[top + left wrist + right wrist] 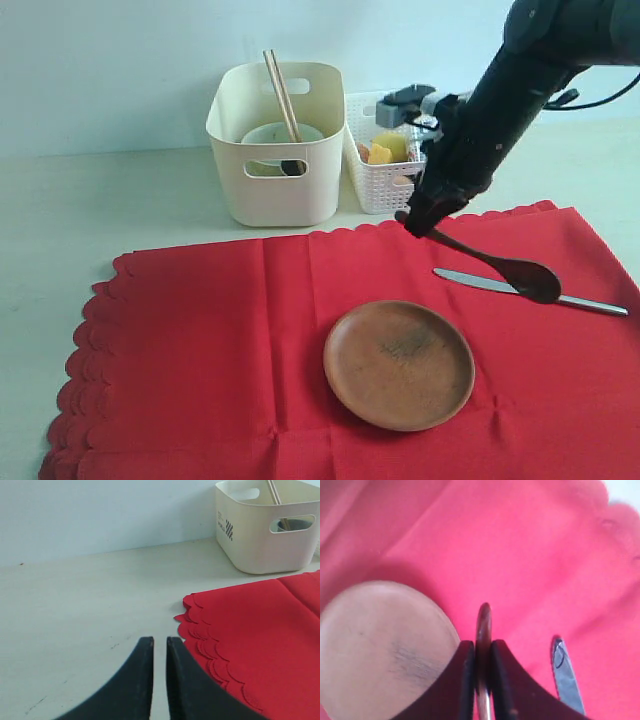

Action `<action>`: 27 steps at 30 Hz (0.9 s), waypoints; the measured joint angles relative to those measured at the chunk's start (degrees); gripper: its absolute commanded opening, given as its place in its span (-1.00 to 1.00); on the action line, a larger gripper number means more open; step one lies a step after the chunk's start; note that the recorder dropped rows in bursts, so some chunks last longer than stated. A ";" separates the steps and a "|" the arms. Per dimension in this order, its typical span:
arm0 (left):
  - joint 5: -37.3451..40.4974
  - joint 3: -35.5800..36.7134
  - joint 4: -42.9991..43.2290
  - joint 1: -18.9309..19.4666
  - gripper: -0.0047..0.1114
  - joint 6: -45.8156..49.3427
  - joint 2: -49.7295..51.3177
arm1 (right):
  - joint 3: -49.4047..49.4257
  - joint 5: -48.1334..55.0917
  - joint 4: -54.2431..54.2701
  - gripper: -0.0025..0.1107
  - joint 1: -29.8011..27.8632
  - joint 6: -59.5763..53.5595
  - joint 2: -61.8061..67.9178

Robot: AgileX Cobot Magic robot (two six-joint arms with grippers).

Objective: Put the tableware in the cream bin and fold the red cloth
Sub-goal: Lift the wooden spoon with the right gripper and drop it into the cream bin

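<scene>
My right gripper [420, 222] is clamped on the handle tip of the dark wooden spoon [510, 268]. The spoon hangs in front of the tall cream plastic bin [270, 195], off to its right in the exterior view. Its long axis slopes down and away from the bin, so the oval bowl end is the farthest point. That end sits over the flat silver knife [530, 291]; I cannot tell if it is clear of the blade. I judge the carry to the bin must lift that low end over the rim. This arm is plainly the nearer 1.

My left gripper [160, 645] has its 2 black fingers drawn nearly together on nothing. It is well apart from the bin, over bare tabletop by the scalloped corner of the big red fabric cloth [200, 330].

The bin is smooth-walled, with rounded corners and oval handle cut-outs. It holds the pale wooden chopsticks [280, 95], leaning upright, and a pale greenish-white bowl [275, 135]. The round brown wooden plate [398, 364], matte and shallow, lies on the cloth in front of the bin.
</scene>
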 measured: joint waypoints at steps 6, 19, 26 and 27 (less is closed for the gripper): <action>0.00 0.00 0.00 0.00 -0.71 0.00 0.00 | -4.94 -1.52 9.95 -0.96 0.00 -3.05 -3.25; 0.00 0.00 0.00 0.00 -0.71 0.00 0.00 | -20.05 -17.74 44.65 -0.96 0.00 -23.19 1.08; 0.00 0.00 0.00 0.00 -0.71 0.00 0.00 | -29.61 -19.99 64.68 -0.96 -0.42 -35.49 11.19; 0.00 0.00 0.00 0.00 -0.71 0.00 0.00 | -30.99 -18.60 67.68 -0.96 -0.67 -36.63 12.94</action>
